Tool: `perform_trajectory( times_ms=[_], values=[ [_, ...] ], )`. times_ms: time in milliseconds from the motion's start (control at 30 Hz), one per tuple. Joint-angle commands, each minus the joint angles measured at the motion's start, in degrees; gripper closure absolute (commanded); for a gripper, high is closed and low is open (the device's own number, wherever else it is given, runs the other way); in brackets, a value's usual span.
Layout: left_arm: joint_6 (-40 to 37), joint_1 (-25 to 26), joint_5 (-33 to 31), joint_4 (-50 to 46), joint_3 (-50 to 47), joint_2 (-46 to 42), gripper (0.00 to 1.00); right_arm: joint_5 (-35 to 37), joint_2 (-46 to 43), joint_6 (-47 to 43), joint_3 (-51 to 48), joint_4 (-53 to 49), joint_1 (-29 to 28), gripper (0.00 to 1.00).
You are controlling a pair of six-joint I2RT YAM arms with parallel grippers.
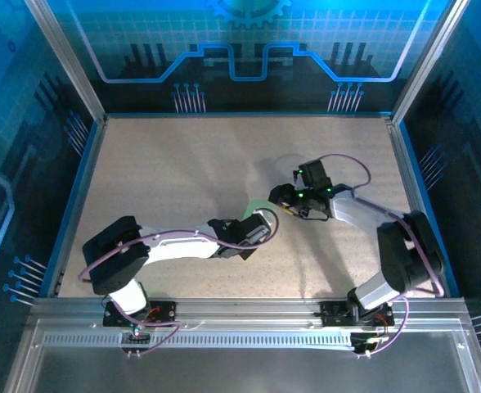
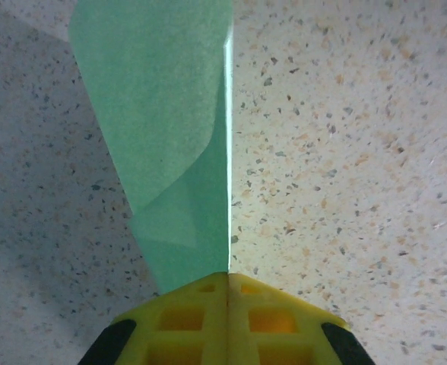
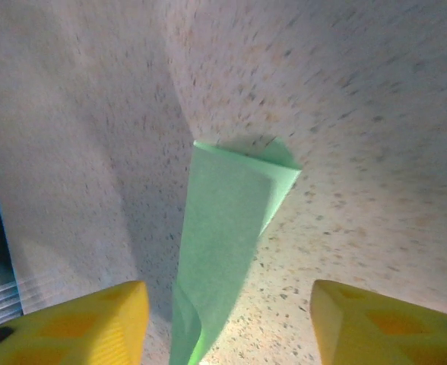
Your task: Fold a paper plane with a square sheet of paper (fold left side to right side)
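Yellow pads of left gripper (image 2: 227, 280) clenched flat together, pinching the pale green paper (image 2: 170, 137) by its near edge. Paper curled over on itself, running straight away from the pads, casting a shadow on the speckled table (image 2: 345, 152) to its left. Right gripper (image 3: 229, 303) released: yellow fingers (image 3: 94, 315) wide apart, paper standing in the gap, clear of both. From above, paper mid-table, a small green patch between the two gripper heads, just beside each.
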State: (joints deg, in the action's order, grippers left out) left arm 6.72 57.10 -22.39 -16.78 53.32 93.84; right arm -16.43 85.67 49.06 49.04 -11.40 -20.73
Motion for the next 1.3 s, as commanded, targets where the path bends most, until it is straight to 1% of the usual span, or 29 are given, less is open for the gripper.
perform_trajectory(
  times_ms=[0, 133, 200, 333, 567, 667, 800, 967, 1100, 1267],
  values=[
    [4.8, -4.3, 12.3, 4.7, -2.8, -4.3, 1.00, 1.7, -5.0, -2.2, -2.9, -4.3, 3.4, 0.36],
    [10.8, -11.9, 29.2, 11.9, -6.6, -6.0, 1.00, 0.9, -9.4, -3.7, -5.8, -5.1, 5.7, 0.33],
    [13.4, -14.5, 35.3, 15.1, -7.5, -5.1, 1.00, 0.3, -10.6, -4.5, -6.8, -5.0, 6.3, 0.33],
    [16.6, -16.5, 41.2, 18.6, -7.5, -2.4, 1.00, -1.5, -11.4, -5.2, -8.6, -3.4, 6.4, 0.33],
    [26.5, -21.0, 49.8, 28.5, -8.9, 2.2, 1.00, -4.7, -10.8, -4.4, -12.5, 3.3, 6.2, 0.31],
    [29.7, -22.2, 51.9, 32.7, -9.5, 3.9, 1.00, -6.2, -9.4, -4.1, -13.4, 7.3, 5.4, 0.31],
    [33.0, -23.6, 53.7, 37.9, -11.5, 5.0, 1.00, -6.6, -6.7, -4.2, -12.4, 9.7, 3.7, 0.31],
    [35.0, -24.8, 54.4, 41.1, -13.5, 4.9, 1.00, -6.9, -4.2, -3.6, -10.9, 11.6, 2.5, 0.31],
    [34.1, -24.7, 54.2, 40.1, -13.7, 4.3, 1.00, -7.3, -2.5, -2.9, -9.7, 11.8, 2.3, 0.29],
    [28.9, -24.2, 51.3, 33.2, -12.5, 2.3, 1.00, -8.2, -0.5, -0.2, -6.8, 8.9, 2.4, 0.29]
  ],
)
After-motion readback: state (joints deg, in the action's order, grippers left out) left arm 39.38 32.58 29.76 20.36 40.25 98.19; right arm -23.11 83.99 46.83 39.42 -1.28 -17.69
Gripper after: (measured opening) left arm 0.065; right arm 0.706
